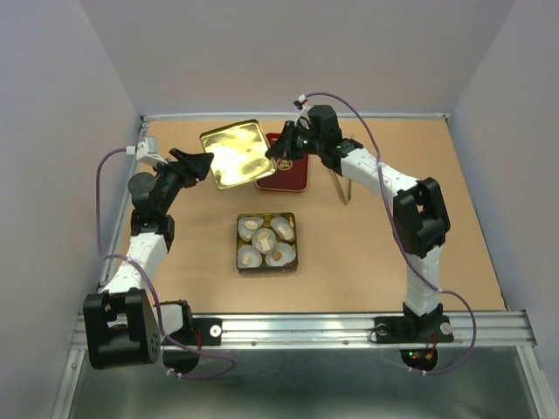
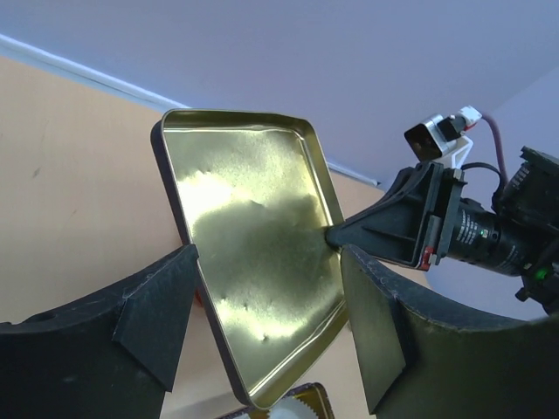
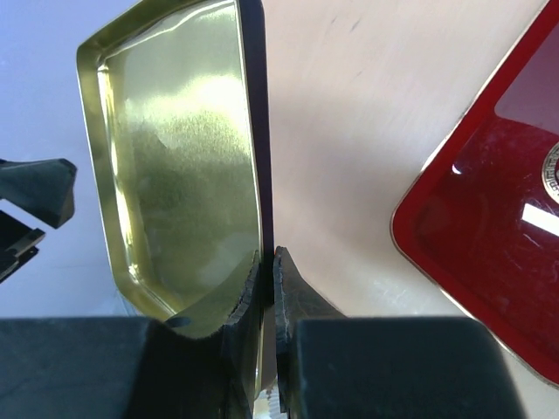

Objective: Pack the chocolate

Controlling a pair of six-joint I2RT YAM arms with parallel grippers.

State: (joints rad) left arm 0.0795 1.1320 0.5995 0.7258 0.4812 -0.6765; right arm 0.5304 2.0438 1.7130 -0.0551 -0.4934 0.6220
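Chocolate (image 1: 262,237) sits as small cream and light-brown pieces inside white paper cups (image 1: 281,229), which fill the small open tin (image 1: 239,249) in the middle of the table (image 1: 477,227). You get it only in the overhead view, where the pieces are too small to count. Your left wrist camera catches just a fluted cup edge at its bottom border, and your right wrist camera shows only a sliver of the cups there. Beyond the tin, the gold lid (image 1: 234,155) is held tilted off the table between the two arms. Your right gripper (image 3: 269,266) is clenched on the lid's rim, a finger on either side. The right wrist view shows that pinch plainly, and the left wrist view shows the same tip at the lid's far edge. Your left gripper (image 2: 266,288) has its fingers spread wide with the lid's shiny inside between them; you cannot tell from any view whether they touch the lid. The chocolate lies well apart from both sets of jaws, nearer the arm bases. A red lid (image 1: 293,175) lies flat beside the gold one, partly hidden under it from above, and metal tweezers (image 1: 342,185) rest to its right.
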